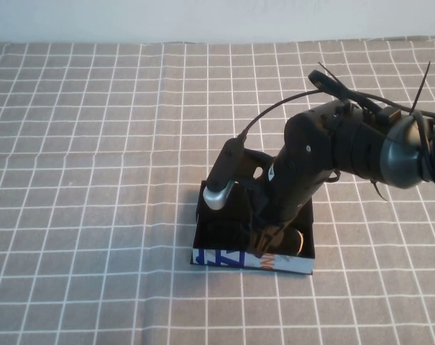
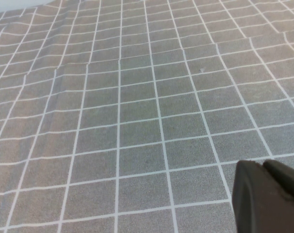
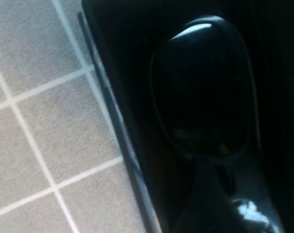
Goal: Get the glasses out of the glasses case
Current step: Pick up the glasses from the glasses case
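Observation:
The glasses case lies open at the table's middle, its white printed side facing me. The black glasses lie inside; one dark lens fills the right wrist view beside the case wall. My right gripper reaches down into the case, and its fingers are open by the glasses frame at the lens edge. My left gripper is out of the high view, shut and empty over bare cloth.
A grey checked cloth covers the whole table. My right arm and its cables come in from the right above the case and hide much of its inside.

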`<state>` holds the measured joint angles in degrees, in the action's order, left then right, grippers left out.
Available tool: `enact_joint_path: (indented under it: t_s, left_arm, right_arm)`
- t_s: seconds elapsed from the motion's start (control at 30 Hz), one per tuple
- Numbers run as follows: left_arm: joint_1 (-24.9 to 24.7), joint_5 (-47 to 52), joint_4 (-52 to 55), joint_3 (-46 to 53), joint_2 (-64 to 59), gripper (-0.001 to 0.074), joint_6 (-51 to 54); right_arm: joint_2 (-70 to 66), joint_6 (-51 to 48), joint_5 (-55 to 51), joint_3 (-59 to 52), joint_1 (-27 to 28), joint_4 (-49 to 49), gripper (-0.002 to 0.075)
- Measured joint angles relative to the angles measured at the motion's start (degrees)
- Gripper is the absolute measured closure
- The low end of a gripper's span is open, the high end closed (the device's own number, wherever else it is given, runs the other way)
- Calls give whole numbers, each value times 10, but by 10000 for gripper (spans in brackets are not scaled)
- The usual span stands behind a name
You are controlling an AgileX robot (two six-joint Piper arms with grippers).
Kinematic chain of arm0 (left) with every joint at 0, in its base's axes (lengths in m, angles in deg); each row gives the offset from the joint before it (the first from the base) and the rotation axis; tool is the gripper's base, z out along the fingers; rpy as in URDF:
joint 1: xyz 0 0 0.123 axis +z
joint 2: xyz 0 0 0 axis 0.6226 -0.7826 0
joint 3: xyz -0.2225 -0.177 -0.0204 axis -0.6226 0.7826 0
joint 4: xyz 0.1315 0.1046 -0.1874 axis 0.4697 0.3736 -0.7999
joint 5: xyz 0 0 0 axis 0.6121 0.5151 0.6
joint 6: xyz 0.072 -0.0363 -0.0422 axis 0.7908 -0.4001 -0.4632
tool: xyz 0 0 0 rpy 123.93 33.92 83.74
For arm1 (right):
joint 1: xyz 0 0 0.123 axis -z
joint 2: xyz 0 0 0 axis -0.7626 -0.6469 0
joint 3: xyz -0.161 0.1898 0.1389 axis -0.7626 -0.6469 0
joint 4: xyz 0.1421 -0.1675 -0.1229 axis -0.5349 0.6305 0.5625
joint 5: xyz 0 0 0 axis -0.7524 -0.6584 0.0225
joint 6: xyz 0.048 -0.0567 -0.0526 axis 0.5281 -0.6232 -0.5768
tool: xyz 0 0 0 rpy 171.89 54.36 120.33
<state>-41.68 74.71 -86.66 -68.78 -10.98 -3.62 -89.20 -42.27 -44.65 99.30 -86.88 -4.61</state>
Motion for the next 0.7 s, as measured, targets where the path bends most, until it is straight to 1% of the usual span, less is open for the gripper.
enact_joint_path:
  t_s: [0.7]
  left_arm:
    - [0,0,0,0,0,739,0]
  right_arm:
    - [-17,-8,-14,1,0,-34,417]
